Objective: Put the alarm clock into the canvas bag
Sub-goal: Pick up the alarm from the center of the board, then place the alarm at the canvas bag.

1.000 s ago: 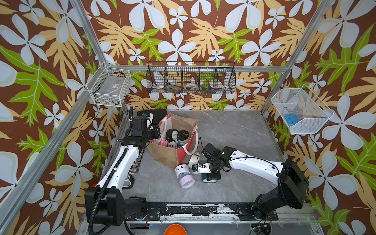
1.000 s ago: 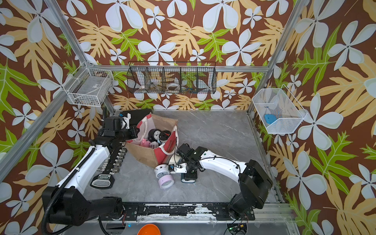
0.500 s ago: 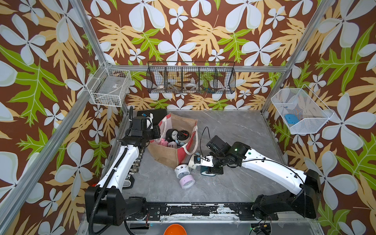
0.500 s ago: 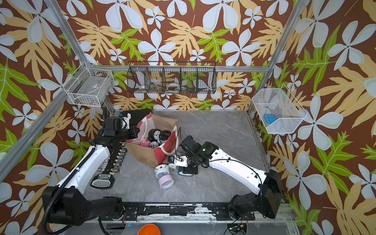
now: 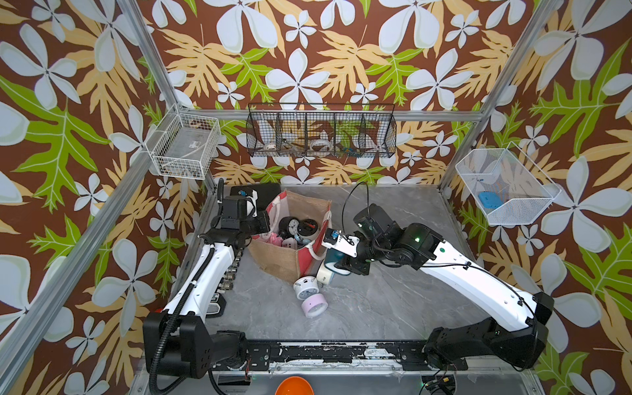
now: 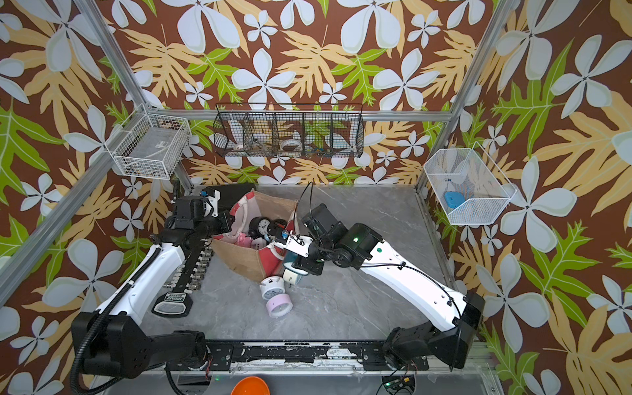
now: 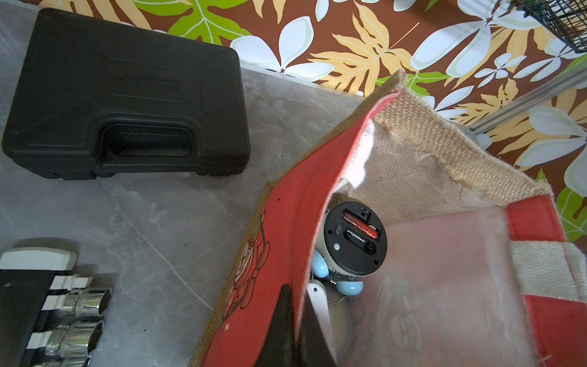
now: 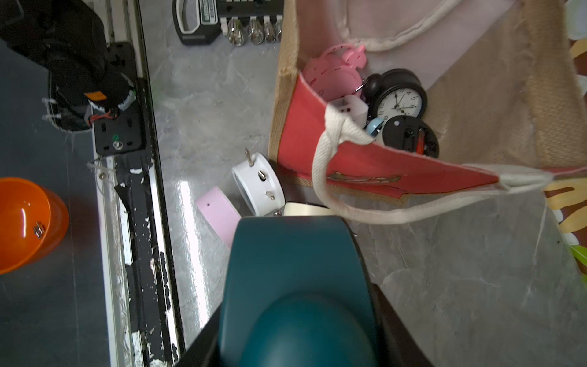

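The canvas bag [image 5: 284,263] [image 6: 242,261] stands open at the back left of the table, with several alarm clocks inside, among them a black one [image 8: 398,98]. My left gripper [image 5: 265,222] [image 7: 292,321] is shut on the rim of the bag's red panel [image 7: 286,222], one finger outside and one inside. My right gripper [image 5: 342,265] [image 8: 298,333] is shut on a teal alarm clock [image 5: 331,266] [image 8: 292,270] with a cream face, held off the table just right of the bag's near corner, under its rope handle [image 8: 320,178].
A white clock [image 5: 305,285] and a lilac clock [image 5: 314,306] lie on the table below the bag. A black case [image 7: 127,105] sits behind the bag and a socket rail [image 5: 232,270] to its left. An orange bowl [image 5: 294,388] is at the front edge.
My right arm has risen from the table with the teal clock and moved back toward the bag's near corner. The left gripper and the bag have not moved.
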You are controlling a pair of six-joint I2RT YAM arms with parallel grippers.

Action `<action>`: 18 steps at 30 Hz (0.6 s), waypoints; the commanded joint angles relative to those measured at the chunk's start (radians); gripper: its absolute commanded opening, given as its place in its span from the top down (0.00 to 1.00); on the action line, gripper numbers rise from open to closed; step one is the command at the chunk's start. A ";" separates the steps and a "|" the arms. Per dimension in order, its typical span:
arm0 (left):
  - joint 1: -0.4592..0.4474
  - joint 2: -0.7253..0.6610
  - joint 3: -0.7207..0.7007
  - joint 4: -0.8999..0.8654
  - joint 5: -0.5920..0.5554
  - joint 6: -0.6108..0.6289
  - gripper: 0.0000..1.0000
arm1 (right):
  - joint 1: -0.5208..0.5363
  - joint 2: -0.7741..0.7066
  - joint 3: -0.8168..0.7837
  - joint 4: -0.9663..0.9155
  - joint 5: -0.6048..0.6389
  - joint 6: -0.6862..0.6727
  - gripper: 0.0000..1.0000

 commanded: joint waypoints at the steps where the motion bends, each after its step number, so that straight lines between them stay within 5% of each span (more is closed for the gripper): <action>1: 0.000 0.000 -0.001 0.013 0.004 0.000 1.00 | 0.000 0.006 0.044 0.104 -0.001 0.121 0.67; 18: 0.000 -0.004 -0.001 0.015 0.016 -0.004 1.00 | 0.003 0.269 0.333 0.291 -0.032 0.430 0.70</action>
